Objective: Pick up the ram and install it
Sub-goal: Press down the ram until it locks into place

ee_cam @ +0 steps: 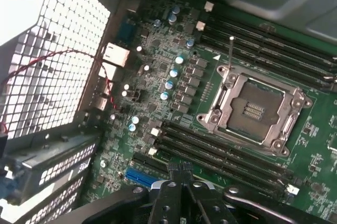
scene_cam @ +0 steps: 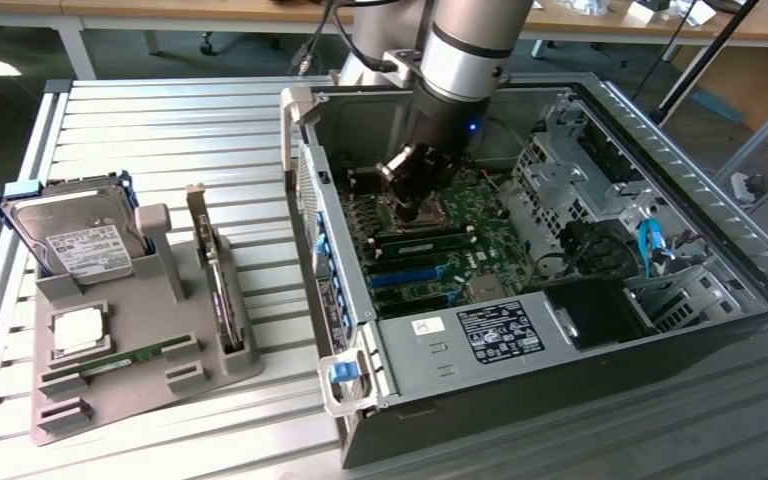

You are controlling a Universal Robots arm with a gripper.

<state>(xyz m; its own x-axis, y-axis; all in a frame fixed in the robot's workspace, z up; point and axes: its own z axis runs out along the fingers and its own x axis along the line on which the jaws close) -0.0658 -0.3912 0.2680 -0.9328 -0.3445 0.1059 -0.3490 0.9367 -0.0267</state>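
Observation:
My gripper (scene_cam: 419, 214) reaches down into the open computer case (scene_cam: 704, 330) and hangs just above the motherboard (scene_cam: 484, 215), beside the bare CPU socket (ee_cam: 256, 110). The black fingers are shut, and I see nothing held between them. In the wrist view my gripper (ee_cam: 179, 169) is over the near bank of dark memory slots (ee_cam: 226, 153). A thin green strip (scene_cam: 427, 240), seemingly a ram stick, lies along that bank just in front of the fingertips. Another green ram (scene_cam: 124, 356) lies in the grey holder (scene_cam: 211, 370) on the exterior view's left.
The holder also carries a silver hard drive (scene_cam: 77, 240), a dark expansion card (scene_cam: 219, 290) and a square chip (scene_cam: 77, 328). Drive cages and cables (scene_cam: 624, 245) fill the case on the exterior view's right. A perforated case wall (ee_cam: 52, 56) stands close to the board.

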